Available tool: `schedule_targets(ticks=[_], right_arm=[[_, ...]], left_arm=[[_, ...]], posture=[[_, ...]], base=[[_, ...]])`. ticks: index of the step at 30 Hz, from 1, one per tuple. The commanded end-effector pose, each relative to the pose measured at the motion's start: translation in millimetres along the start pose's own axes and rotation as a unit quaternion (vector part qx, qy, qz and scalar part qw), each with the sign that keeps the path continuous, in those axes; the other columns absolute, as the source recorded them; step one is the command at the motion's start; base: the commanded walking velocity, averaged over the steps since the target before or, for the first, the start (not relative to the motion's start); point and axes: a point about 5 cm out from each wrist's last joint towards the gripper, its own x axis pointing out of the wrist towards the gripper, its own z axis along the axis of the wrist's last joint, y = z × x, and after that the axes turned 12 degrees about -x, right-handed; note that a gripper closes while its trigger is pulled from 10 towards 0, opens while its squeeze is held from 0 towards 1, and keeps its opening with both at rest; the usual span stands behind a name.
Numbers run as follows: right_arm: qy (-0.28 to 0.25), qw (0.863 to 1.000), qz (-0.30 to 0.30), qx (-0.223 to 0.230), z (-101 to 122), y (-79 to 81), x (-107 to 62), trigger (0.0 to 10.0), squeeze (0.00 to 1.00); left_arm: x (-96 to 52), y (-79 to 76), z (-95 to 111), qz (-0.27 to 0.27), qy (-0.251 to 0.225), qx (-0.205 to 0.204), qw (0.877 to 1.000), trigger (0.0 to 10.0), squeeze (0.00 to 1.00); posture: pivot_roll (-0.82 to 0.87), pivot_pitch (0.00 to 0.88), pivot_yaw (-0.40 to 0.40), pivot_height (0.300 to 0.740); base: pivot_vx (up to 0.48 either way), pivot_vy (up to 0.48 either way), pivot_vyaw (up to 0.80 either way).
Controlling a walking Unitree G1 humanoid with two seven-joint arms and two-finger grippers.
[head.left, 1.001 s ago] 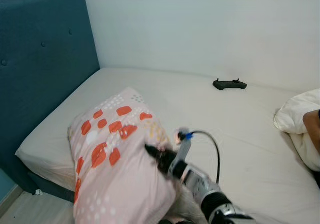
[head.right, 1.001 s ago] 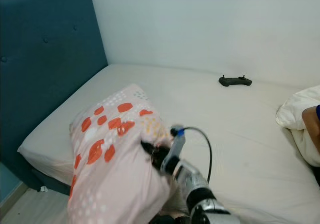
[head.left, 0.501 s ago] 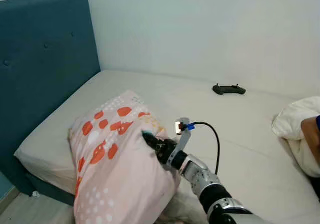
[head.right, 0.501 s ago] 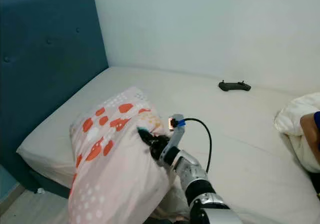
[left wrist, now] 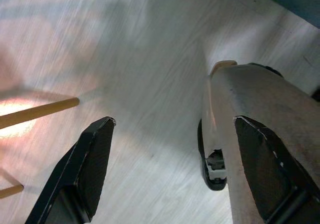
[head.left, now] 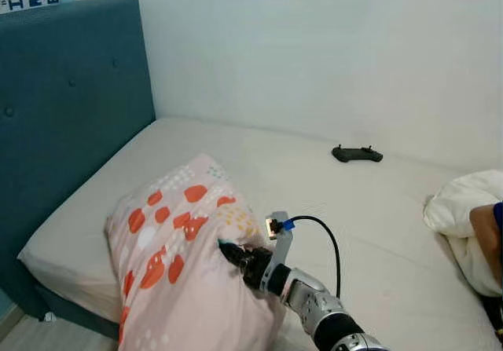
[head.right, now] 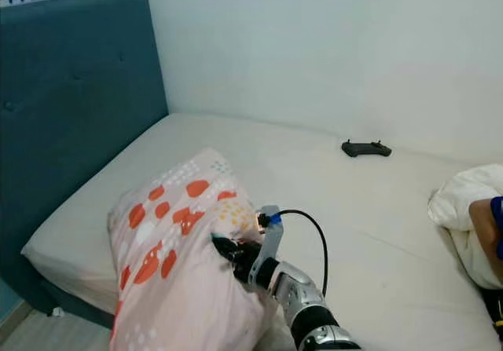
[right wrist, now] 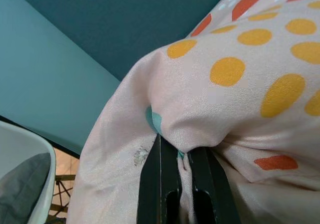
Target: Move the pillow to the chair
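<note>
A pink pillow (head.left: 169,245) with orange blotches lies on the near left part of the bed (head.left: 299,170), bulging up toward me. My right gripper (head.left: 229,253) is shut on a fold of its cover at the pillow's right side. The right wrist view shows the two black fingers (right wrist: 162,189) pinching pink fabric with yellow dots (right wrist: 230,93). A white chair with a grey seat pad (right wrist: 22,181) stands past the pillow in that view. My left gripper (left wrist: 175,174) hangs open over pale wooden floor (left wrist: 150,58).
The teal headboard (head.left: 71,107) rises at the left and a white wall behind. A black controller (head.left: 357,154) lies far back on the mattress. White bedding (head.left: 460,210) and a person's arm (head.left: 487,237) are at the right edge. A wooden leg (left wrist: 35,111) crosses the floor.
The camera has shifted, so the bed sits lower in the picture. My right gripper stays shut on the pillow, and its arm reaches a little further forward.
</note>
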Motion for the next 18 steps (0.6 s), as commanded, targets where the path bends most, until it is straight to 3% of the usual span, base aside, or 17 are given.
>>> schedule_targets(ticks=[1,5,18], right_arm=[[-0.002,1.000,0.014,-0.002,0.3,5.2,4.3,0.0,0.00],[-0.001,1.000,0.014,-0.002,0.9,4.6,4.1,0.0,0.00],[-0.004,1.000,0.018,-0.010,4.9,6.1,7.0,0.0,0.00]], left_arm=[[-0.5,-1.4,-5.0,0.006,0.012,-0.008,1.000,10.0,0.00],[1.0,-3.3,1.5,0.009,0.003,-0.013,1.000,10.0,0.00],[-0.8,-2.7,-7.2,0.011,0.014,-0.004,1.000,10.0,0.00]], posture=[[0.11,0.054,-0.085,0.651],[0.12,0.051,-0.088,0.666],[0.12,0.042,-0.093,0.726]], base=[[-0.480,0.000,0.00],[-0.480,0.000,0.00],[0.000,0.000,0.00]])
